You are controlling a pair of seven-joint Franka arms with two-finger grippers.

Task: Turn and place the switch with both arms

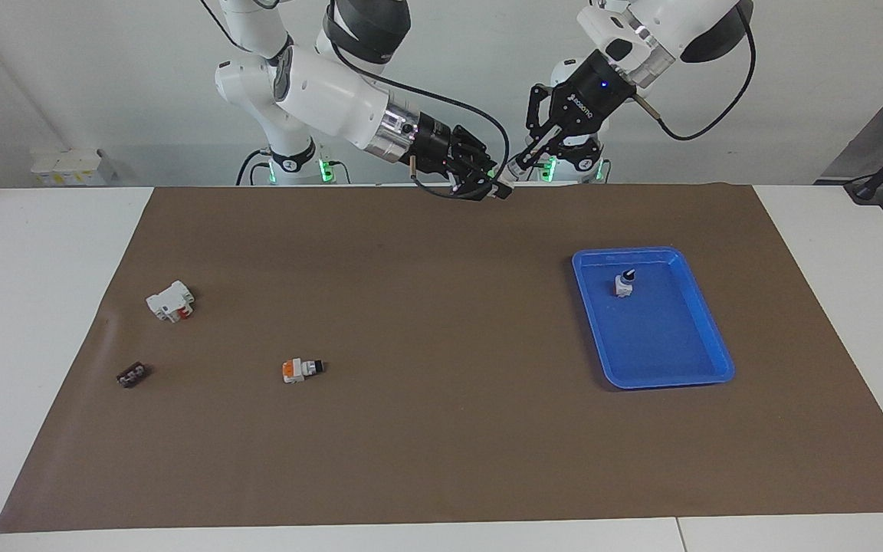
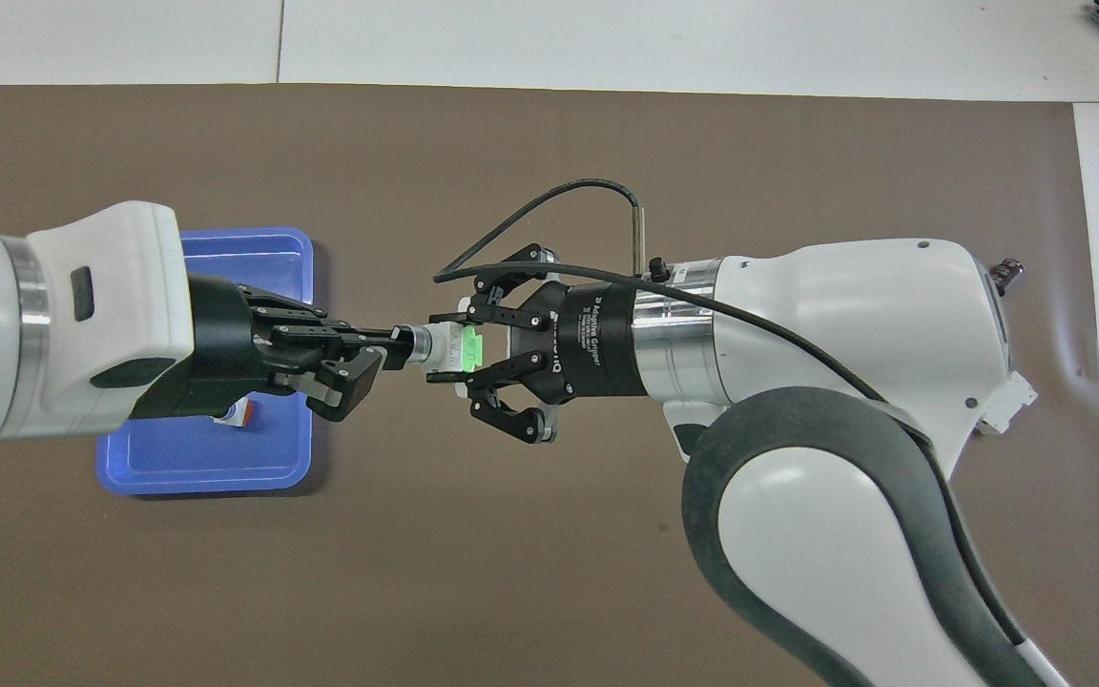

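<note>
Gripping the small green-ended, white-bodied plastic switch (image 2: pixel 449 346) by its green block, the right tool (image 2: pixel 462 349) is partly open; the left tool (image 2: pixel 387 343) pinches the black knob. Judged light, rigid, slippery: hold flat faces.

"Adaptive Gripper" lettering on right claw (image 2: pixel 459 355) wrist; rest illegible.

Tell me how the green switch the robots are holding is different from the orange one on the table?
The green switch hangs in the air between the right gripper and the left gripper; the orange switch lies on the brown mat. One has a green end, the other an orange end. Both have a white middle and a black knob.
</note>
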